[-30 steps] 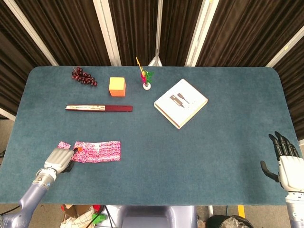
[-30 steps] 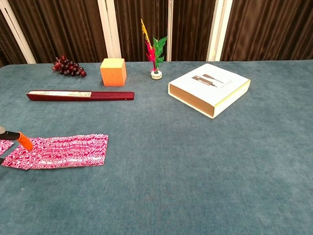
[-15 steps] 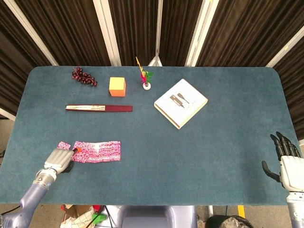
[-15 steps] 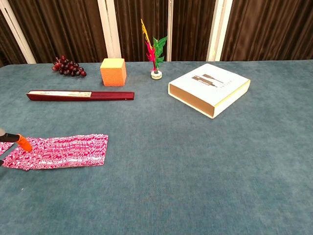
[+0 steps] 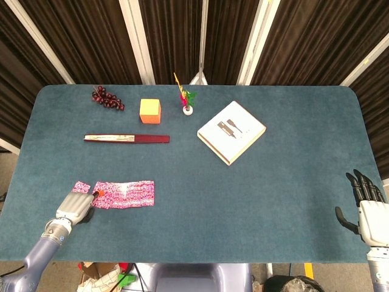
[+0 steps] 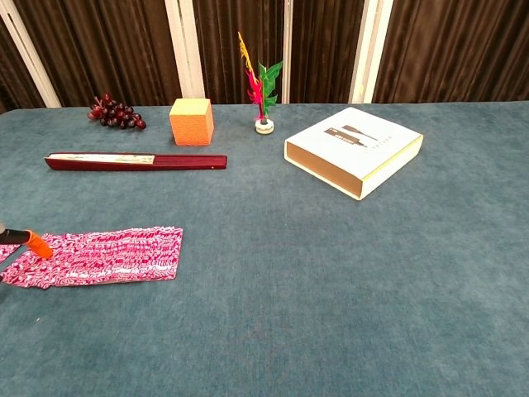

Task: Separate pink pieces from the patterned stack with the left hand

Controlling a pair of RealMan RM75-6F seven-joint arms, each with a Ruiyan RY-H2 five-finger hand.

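Observation:
The pink patterned stack (image 5: 124, 194) (image 6: 107, 255) lies flat near the table's front left. A small pink piece (image 5: 81, 187) lies apart just left of it. My left hand (image 5: 74, 208) sits at the stack's left end, its orange fingertip (image 5: 95, 194) (image 6: 37, 245) touching the fabric's edge. Only that fingertip and a dark finger show in the chest view, so whether fabric is pinched is hidden. My right hand (image 5: 364, 204) hangs off the table's front right corner, fingers spread and holding nothing.
Behind the stack lies a closed dark red fan (image 5: 126, 139). Grapes (image 5: 107, 98), an orange cube (image 5: 150, 111) and a small flower ornament (image 5: 186, 99) stand along the back. A white box (image 5: 231, 132) sits right of centre.
My left hand has drawn slightly back toward the front edge, its orange fingertip staying at the stack's left end. The stack and my right hand have barely moved.

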